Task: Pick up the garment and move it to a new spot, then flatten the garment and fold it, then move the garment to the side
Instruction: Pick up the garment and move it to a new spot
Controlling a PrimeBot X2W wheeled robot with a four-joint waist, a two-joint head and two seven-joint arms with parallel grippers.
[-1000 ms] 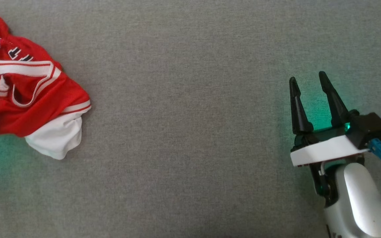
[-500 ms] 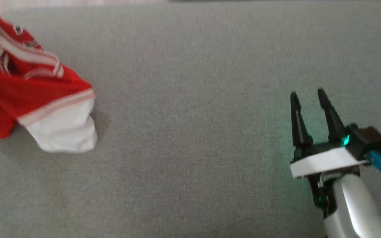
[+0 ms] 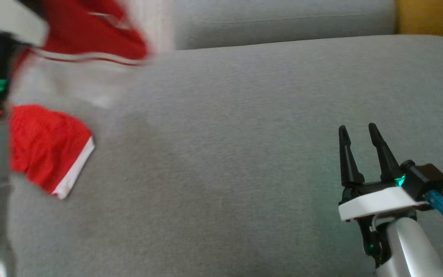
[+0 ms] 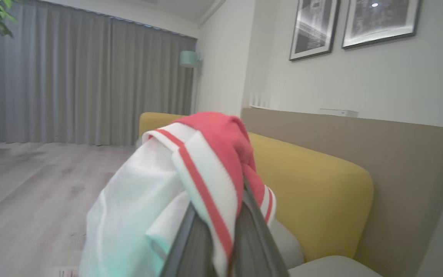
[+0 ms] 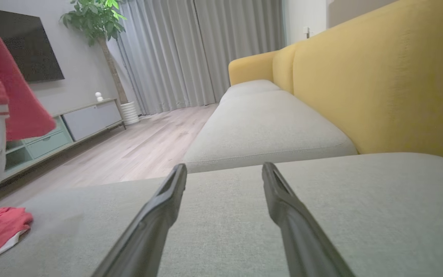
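Left gripper (image 4: 221,242) pinches garment (image 4: 144,200) draped over it

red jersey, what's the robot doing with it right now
The left gripper is shut on the red and white jersey and holds it up above the grey sofa cushion. The cloth drapes over the gripper, and one red end seems to lie on the cushion. The right gripper hovers open and empty over the cushion's other side. No flattening or folding is done yet.

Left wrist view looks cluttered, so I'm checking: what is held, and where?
Left gripper pinches the garment at its red-striped white trim; right gripper holds nothing.
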